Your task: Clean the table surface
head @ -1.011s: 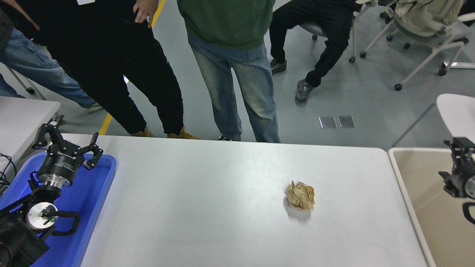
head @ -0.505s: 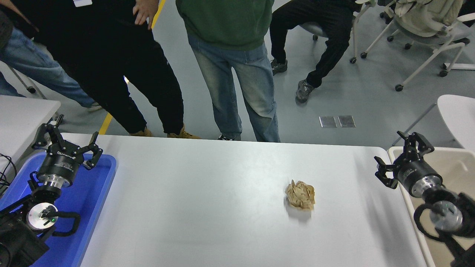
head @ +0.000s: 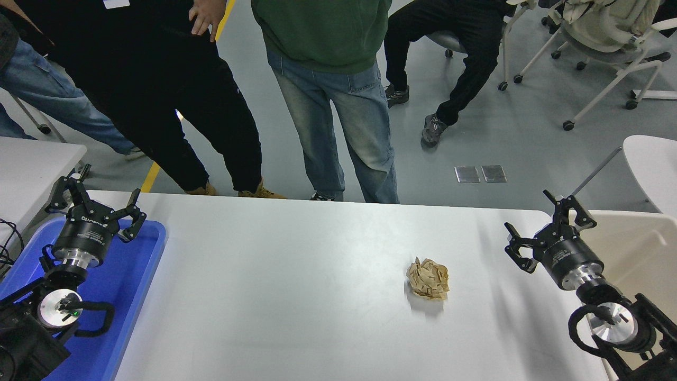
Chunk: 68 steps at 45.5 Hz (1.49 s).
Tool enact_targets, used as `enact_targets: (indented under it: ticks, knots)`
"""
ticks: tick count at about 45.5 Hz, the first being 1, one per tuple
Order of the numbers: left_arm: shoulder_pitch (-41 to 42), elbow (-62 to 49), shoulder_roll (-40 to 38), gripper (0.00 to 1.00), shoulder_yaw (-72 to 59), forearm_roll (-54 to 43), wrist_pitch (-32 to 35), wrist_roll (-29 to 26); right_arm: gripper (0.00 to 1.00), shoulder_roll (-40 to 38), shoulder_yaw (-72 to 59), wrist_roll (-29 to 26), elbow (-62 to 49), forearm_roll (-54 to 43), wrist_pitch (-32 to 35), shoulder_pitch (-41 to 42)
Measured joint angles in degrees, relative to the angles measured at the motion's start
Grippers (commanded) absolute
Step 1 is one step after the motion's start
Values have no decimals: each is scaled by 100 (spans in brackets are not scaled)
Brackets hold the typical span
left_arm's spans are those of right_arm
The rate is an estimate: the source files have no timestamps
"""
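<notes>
Left gripper (head: 95,209) sat parked lower left over the blue tray (head: 135,296), fingers spread, holding nothing. Right gripper (head: 547,227) hung over the table's right end beside the beige bin (head: 634,254), fingers also spread and empty. Crumpled brown paper ball (head: 428,278) lay on the table surface (head: 296,275), right of centre, well apart from both grippers. People stood along the far edge; one sat behind.

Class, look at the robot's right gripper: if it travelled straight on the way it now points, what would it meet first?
The right gripper, open, points up and left toward the far edge of the table surface. Its line passes well clear of the crumpled brown paper; the way looks free, though depth is unclear.
</notes>
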Motion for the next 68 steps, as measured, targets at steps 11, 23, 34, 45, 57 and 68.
enact_targets:
  ticks: [11,23,34,45,57,68]
  knots:
    - [0,-2,0,100,0,0,0,0,100,90,-76,77,-47,-176,179,-9]
    - [0,-2,0,100,0,0,0,0,100,156,3,103,-38,314,268,-38]
    - [0,-1,0,100,0,0,0,1,100,70,-216,171,-29,-71,290,-14]
    - [0,-4,0,100,0,0,0,1,100,-211,-720,511,41,-1990,261,34]
    - [-4,-4,-1,100,0,0,0,2,100,-781,-1966,746,177,-3693,85,499]
    - [-9,-5,0,100,0,5,0,3,100,-1250,-4012,805,219,-4305,-282,1574]
